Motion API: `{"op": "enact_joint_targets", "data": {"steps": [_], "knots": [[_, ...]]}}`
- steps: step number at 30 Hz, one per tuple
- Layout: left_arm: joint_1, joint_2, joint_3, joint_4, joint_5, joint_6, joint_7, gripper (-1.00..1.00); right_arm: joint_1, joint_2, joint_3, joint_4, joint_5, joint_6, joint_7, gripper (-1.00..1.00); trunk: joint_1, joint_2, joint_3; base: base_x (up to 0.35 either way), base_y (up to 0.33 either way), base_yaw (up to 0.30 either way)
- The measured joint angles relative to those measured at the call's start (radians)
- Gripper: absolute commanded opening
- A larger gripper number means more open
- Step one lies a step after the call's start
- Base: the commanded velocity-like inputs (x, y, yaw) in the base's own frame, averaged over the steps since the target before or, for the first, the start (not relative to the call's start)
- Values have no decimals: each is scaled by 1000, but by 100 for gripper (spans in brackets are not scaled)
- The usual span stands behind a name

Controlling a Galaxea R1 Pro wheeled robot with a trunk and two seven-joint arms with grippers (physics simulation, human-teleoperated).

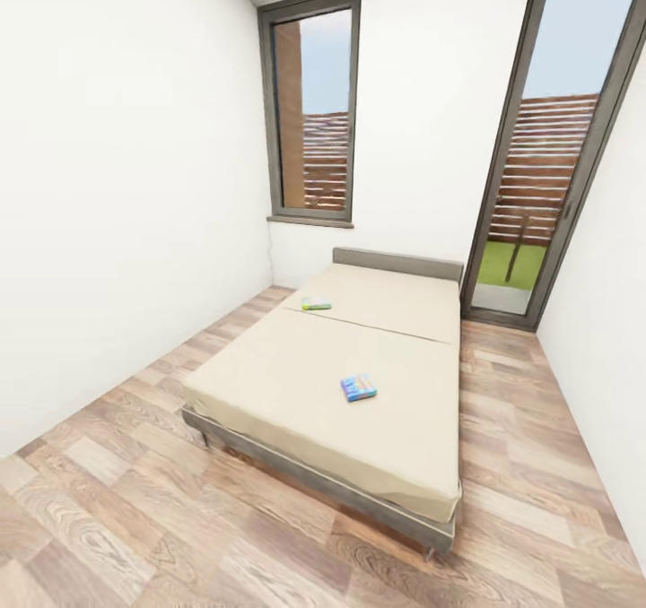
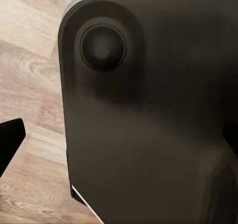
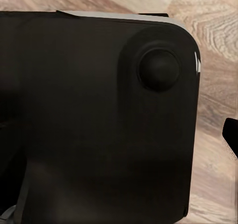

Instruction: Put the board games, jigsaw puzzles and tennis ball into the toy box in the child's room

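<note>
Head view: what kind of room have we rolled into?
Most likely a bedroom, sparsely furnished: a low bed with a bare beige mattress, two small board games lying on it, white walls, a wood-plank floor and dark-framed windows.

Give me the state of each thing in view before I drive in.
Blue board game: lying flat on the mattress, near the foot of the bed, untouched.
Green-edged board game: lying flat further up the mattress, toward the headboard, untouched.
Bed: bare mattress, holding just those two boxes.
Left claw finger: over wood floor, open or shut unclear.
Right claw finger: same, unclear.
</note>
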Motion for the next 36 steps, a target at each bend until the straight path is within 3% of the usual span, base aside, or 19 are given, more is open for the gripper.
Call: {"op": "enact_joint_targets", "data": {"steps": [36], "knots": [[0, 0, 0, 0, 0, 0, 0, 100, 0, 2, 1, 0, 1, 0, 0, 100, 0, 0, 0, 0, 0, 275]]}}
